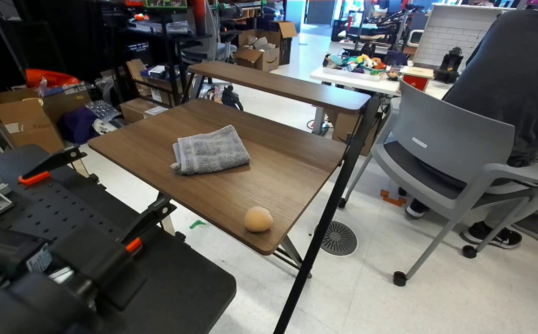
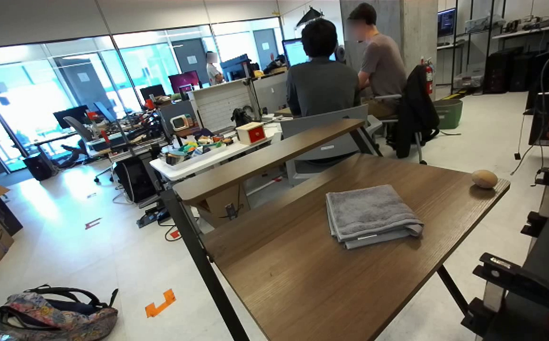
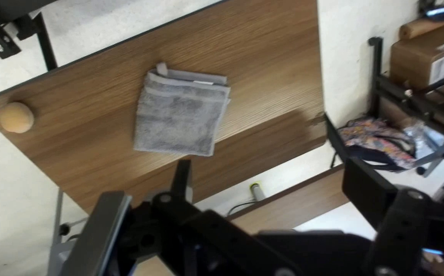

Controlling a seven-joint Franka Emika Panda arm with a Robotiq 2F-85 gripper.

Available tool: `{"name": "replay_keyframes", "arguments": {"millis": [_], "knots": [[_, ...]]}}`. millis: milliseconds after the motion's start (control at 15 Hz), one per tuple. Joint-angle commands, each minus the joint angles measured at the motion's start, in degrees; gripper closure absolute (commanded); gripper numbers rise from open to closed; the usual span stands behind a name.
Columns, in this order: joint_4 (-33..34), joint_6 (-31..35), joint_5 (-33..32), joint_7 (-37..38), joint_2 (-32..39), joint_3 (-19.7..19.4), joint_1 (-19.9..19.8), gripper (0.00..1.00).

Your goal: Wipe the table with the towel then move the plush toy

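Can see one towel on the dark brown, wood-grained table, near the middle of the top. Looks grey and soft, folded flat into a thick, squarish pad, with pale bands along an edge, a small white label between the layers and a short flap at a corner. Turns that banded edge toward the long side of the table nearest the black bench. Seems nearly as wide as long from above in the wrist view, so cannot name a long axis. Can see one plush toy too, out near a corner of the same table, well apart from the towel. Looks small and tan-orange, round in the wrist view, slightly wider than tall in an exterior view; cannot tell its facing. Find one gripper in the wrist view, with jaws wide apart. Count also two black clamps with orange parts at the edge of the bench, one narrow raised board along the opposite long side of the table, one patterned backpack on the pale floor and, in an exterior view, at least three people.
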Motion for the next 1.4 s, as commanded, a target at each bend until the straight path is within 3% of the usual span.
{"name": "replay_keyframes", "arguments": {"millis": [0, 67, 133, 200, 333, 533, 667, 800, 867, 1000, 1133, 1333], "knots": [[-0.29, 13.81, -6.19, 5.44, 14.33, 2.11, -8.32, 0.00], [-0.03, 16.52, -9.25, 8.10, 18.48, 3.07, -11.40, 0.00], [0.58, 15.09, -13.10, 12.47, 19.80, 4.91, -14.48, 0.00], [-0.54, 12.76, -9.39, 7.03, 14.97, 0.73, -9.21, 0.00], [0.27, 14.28, -12.44, 10.34, 19.98, 1.74, -12.10, 0.00], [0.92, 13.88, -14.75, 10.45, 20.75, 2.43, -13.02, 0.00], [1.17, 19.90, -17.41, 15.24, 23.83, 4.22, -14.71, 0.00], [4.37, 25.92, -21.64, 25.40, 30.50, 7.25, -18.22, 0.00], [6.41, 28.23, -23.39, 30.14, 33.76, 11.35, -23.26, 0.00], [9.40, 28.33, -31.09, 39.29, 36.07, 15.74, -30.76, 0.00], [12.69, 25.14, -40.26, 48.52, 36.98, 14.52, -31.84, 0.00], [19.77, 16.97, -53.74, 62.01, 41.93, 11.38, -29.00, 0.00]]}}
